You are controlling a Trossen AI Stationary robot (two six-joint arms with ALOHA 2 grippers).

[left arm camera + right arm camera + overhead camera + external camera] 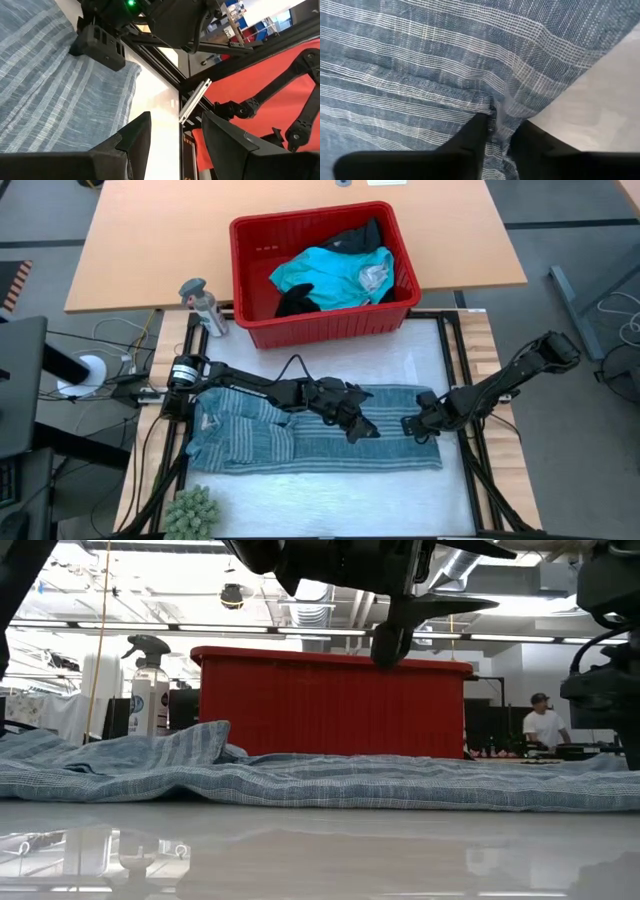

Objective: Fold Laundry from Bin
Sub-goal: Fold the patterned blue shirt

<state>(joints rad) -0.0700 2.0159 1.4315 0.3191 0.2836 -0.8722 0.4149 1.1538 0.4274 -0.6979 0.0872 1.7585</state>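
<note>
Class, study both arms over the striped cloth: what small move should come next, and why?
Probably the left gripper should lower and pinch the striped cloth. The right gripper already nips a fold near the cloth's right end, while the left hangs open above the cloth, holding nothing; a fold likely needs both.

we see the blue-grey striped garment [445,65] filling most of the view, spread flat, its pale stripes running in bands across the weave. the right gripper [501,131] has its two dark fingers [470,142] close together on a small raised fold of this cloth, seemingly pinching it. beyond the garment's edge lies bare pale tabletop [600,105].
</note>
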